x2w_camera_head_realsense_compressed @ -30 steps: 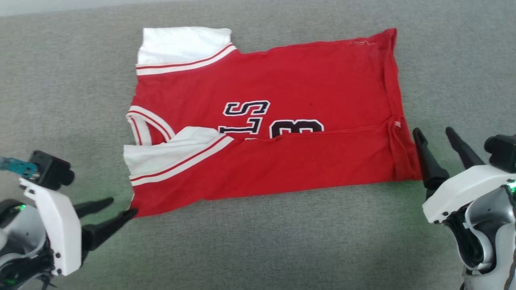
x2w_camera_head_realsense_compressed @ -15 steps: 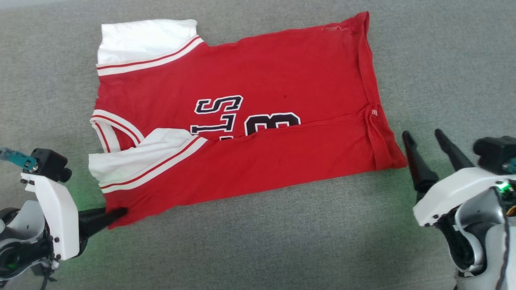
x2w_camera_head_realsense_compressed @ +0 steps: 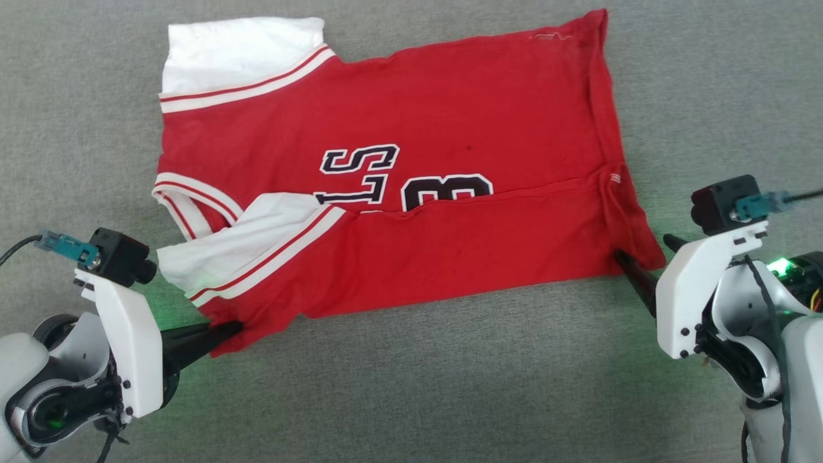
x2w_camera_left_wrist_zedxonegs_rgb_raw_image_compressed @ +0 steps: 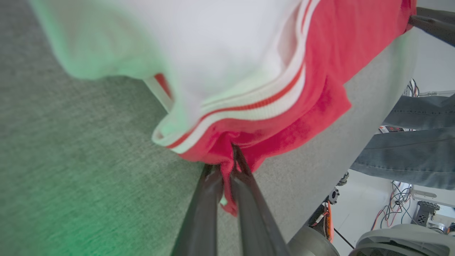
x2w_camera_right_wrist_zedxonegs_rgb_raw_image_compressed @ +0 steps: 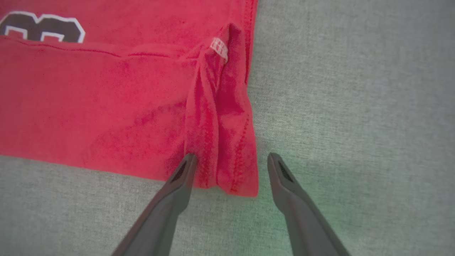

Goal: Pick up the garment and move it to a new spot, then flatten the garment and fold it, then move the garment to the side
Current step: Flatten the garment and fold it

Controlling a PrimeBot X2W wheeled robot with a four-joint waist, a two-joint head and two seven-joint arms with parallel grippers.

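Now, garment [x2w_camera_head_realsense_compressed: 411,193]: lies flat on the grey table [x2w_camera_head_realsense_compressed: 411,399], mid-table, between the two hands. Its near strip is folded up over the front and covers the lower part of the black lettering.
Long axis: left to right, with the neckline and white sleeves at the left and the hem at the right. The near edge runs the same way, from one hand to the other.
Near-left corner: bunched just below the near sleeve [x2w_camera_head_realsense_compressed: 257,244]. In the left wrist view the red fabric puckers between the fingers.
Left hand [x2w_camera_head_realsense_compressed: 225,331]: clenched on that corner, fingers pointing right along the near edge.
Right hand [x2w_camera_head_realsense_compressed: 642,247]: released, jaws spread astride the near-right corner. In the right wrist view one finger rests on the red fabric and the other on bare table just right of the hem.
Relation that counts: each hand sits at its own end of the near edge. The next move seems to hinge on the right hand closing on its corner, since a pull from the left alone would likely skew the fold.
Change from earlier: half a second ago the right hand stood off to the right of the corner, clear of the fabric; now it straddles it. The left hand was not yet clenched on its corner then, and was spread a second ago. The head camera has shifted too, so the garment's drift in that view is not its own.
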